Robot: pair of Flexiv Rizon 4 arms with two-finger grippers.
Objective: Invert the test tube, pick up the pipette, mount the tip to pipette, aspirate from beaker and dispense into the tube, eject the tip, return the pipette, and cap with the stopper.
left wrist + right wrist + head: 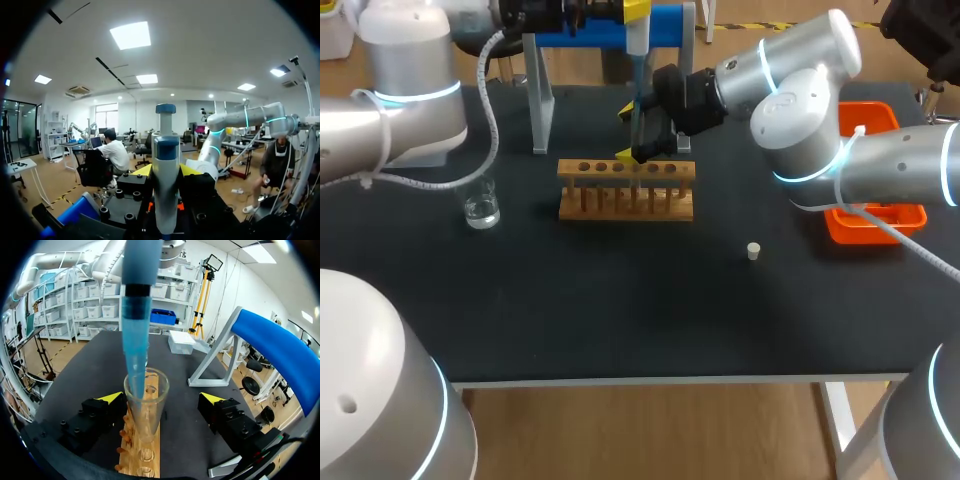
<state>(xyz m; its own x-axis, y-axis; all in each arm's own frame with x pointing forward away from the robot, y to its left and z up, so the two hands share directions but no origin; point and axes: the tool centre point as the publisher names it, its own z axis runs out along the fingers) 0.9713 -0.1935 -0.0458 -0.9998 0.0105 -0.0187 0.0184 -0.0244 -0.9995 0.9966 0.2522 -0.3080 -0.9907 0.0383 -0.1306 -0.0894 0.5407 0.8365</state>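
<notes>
Black tabletop (620,320) fills most of the head view. Just above the frame's centre stands a light wooden test-tube rack (626,203) with a row of holes along its top. Left of it, in the left middle of the frame, sits a small clear glass beaker (481,207) with a little clear liquid in it. A small white stopper (753,251) lies alone on the tabletop, lower right of the rack. An orange plastic tray (840,228) sits at the right edge, partly hidden by the right arm. A blue and grey pipette stand (665,25) rises at top centre, behind the rack.

The right gripper (625,132) hangs over the rack's upper edge. In the right wrist view its fingers stand wide, one on each side of a clear glass test tube (146,405). The tube stands upright in the rack (142,455), mouth open. A gap shows beside one finger, so the tube is not clamped. A translucent blue pipette tip (136,340) dips into the tube's mouth.

The left gripper (635,12) is at top centre. In the left wrist view its yellow fingertips (145,170) press both sides of a white and grey pipette (165,145), holding it upright.
</notes>
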